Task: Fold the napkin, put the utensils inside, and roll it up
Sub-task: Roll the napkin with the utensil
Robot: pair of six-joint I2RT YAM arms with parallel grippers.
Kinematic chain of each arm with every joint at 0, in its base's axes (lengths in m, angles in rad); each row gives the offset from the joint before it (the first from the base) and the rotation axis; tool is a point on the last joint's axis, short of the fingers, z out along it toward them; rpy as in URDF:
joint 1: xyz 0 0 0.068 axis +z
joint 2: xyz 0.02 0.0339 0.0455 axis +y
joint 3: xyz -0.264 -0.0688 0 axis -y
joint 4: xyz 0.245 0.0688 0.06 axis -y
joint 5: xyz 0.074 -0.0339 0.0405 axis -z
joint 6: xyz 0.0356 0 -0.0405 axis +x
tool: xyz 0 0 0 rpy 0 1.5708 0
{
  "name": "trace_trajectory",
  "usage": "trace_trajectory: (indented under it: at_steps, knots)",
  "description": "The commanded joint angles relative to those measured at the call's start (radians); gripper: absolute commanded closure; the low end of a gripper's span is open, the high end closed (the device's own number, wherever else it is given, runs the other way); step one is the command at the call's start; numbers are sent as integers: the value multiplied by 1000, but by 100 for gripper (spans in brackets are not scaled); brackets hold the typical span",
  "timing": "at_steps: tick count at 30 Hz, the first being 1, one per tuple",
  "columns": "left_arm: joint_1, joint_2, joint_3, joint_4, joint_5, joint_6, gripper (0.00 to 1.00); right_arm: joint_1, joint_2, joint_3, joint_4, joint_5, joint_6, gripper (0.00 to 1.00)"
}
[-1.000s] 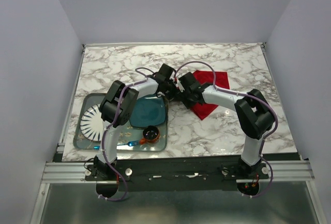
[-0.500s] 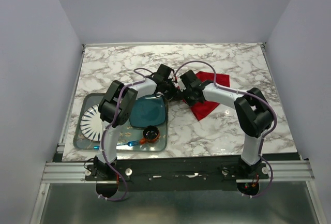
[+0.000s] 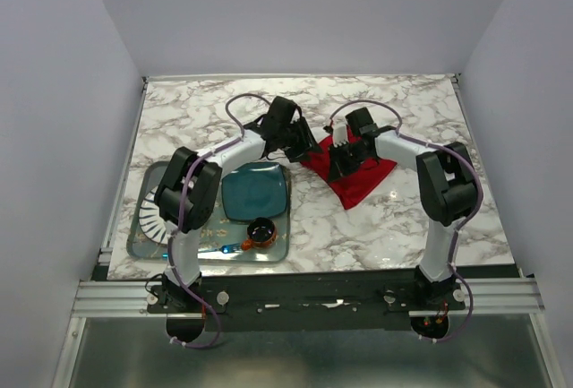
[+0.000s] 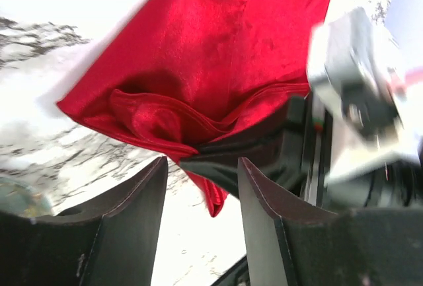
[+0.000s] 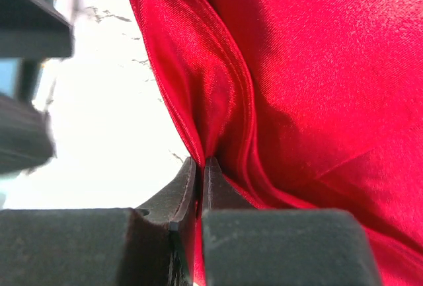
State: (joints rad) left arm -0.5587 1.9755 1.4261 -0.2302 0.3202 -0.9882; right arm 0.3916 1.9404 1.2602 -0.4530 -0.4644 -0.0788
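The red napkin lies crumpled on the marble table, right of centre. My right gripper is at its left part, shut on a raised fold of the napkin; the jaws pinch the cloth at the right gripper's tips. My left gripper hovers just left of the napkin's left corner, open, nothing between its fingers. In the left wrist view the napkin bunches ahead of the left gripper, with the right gripper's dark fingers clamped on it. A blue plastic utensil is on the glass tray.
A glass tray at the near left holds a white striped plate, a teal square plate, a small dark cup and a translucent blue plastic utensil. Both arms reach over the table's middle.
The left gripper has opened, let go of the napkin and risen. The right gripper has shut on the napkin's fold.
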Motion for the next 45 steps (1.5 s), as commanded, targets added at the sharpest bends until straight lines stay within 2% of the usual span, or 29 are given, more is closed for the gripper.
trace_trajectory:
  at_steps: [1,6,7,11,12,15,16,19,24,26,28,45]
  knots:
    - [-12,-63,0,-73,-66,115,46,-85,97,44,-102,-291,4,95]
    - [-64,-75,-16,-109,-127,214,43,-141,167,77,-150,-397,19,100]
    - [-72,-75,-21,-107,-127,218,36,-154,184,84,-151,-399,30,99]
    - [-110,-64,-1,-147,-193,267,39,-165,189,80,-161,-376,57,100]
    - [-121,-60,0,-153,-201,261,41,-165,186,84,-165,-308,65,99]
    - [-136,-66,-4,-149,-240,258,48,-172,184,84,-174,-232,76,99]
    - [-138,-67,-13,-111,-242,252,59,-172,186,87,-179,-223,102,99]
    - [-141,-60,-59,6,-196,226,75,-172,187,90,-174,-206,120,99]
    - [-139,25,-33,15,-118,174,87,-172,177,73,-155,-180,142,99]
    - [-139,34,-47,40,-112,149,96,-175,170,70,-144,-180,146,99]
    - [-141,42,-49,52,-115,138,100,-174,169,68,-144,-183,145,98]
    - [-139,125,-16,100,-92,97,100,-174,152,50,-122,-172,148,97]
